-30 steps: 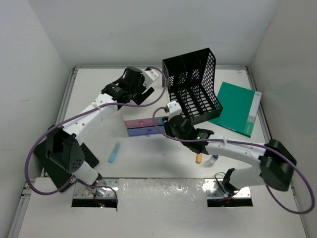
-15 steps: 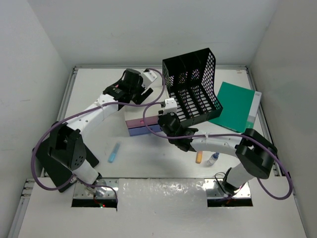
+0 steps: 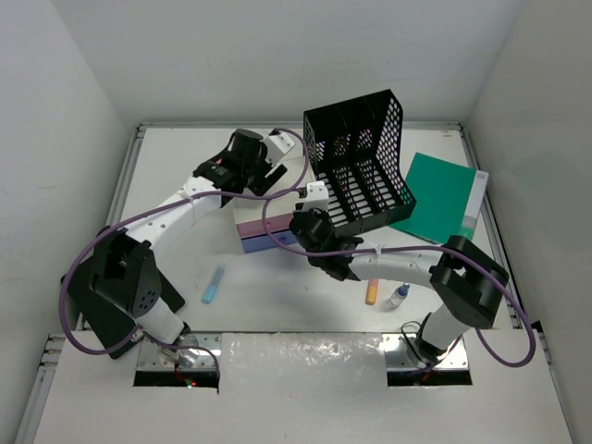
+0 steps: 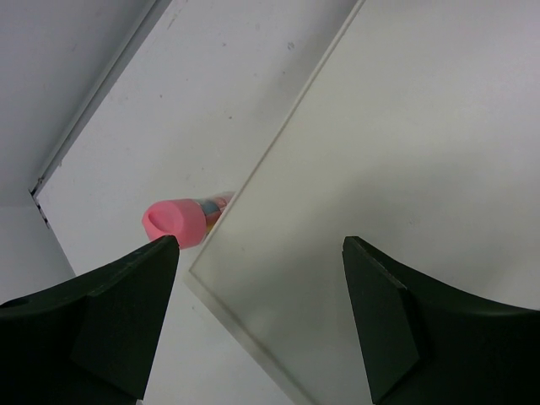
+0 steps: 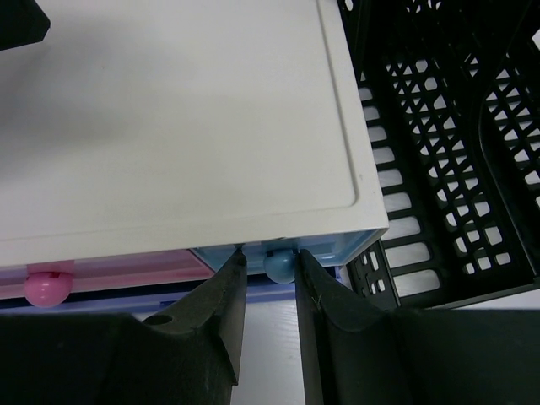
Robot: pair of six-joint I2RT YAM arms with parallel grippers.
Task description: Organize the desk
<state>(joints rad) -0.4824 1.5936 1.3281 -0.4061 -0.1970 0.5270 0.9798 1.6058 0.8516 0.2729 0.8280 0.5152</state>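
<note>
The white desk (image 3: 185,259) carries a small drawer box (image 3: 264,231) with a cream top (image 5: 186,110). Its front shows a pink knob (image 5: 44,287) and a blue knob (image 5: 279,265). My right gripper (image 5: 270,260) is at the blue drawer's front, its jaws narrowly open around the blue knob. The right finger touches the knob and a slim gap shows on the left. My left gripper (image 4: 260,245) hovers wide open over the box's cream top (image 4: 380,169), holding nothing. A pink-capped tube (image 4: 173,221) lies on the desk just past the box's edge.
A black mesh organizer (image 3: 361,166) leans right beside the box, close to my right fingers (image 5: 447,169). A green notebook (image 3: 444,202) lies at the right. A blue marker (image 3: 214,283), an orange-capped item (image 3: 371,294) and a small bottle (image 3: 398,296) lie nearer the front.
My right arm has shifted slightly left at the drawer box and its jaws have narrowed around the blue knob. The left arm has barely shifted and stays open.
</note>
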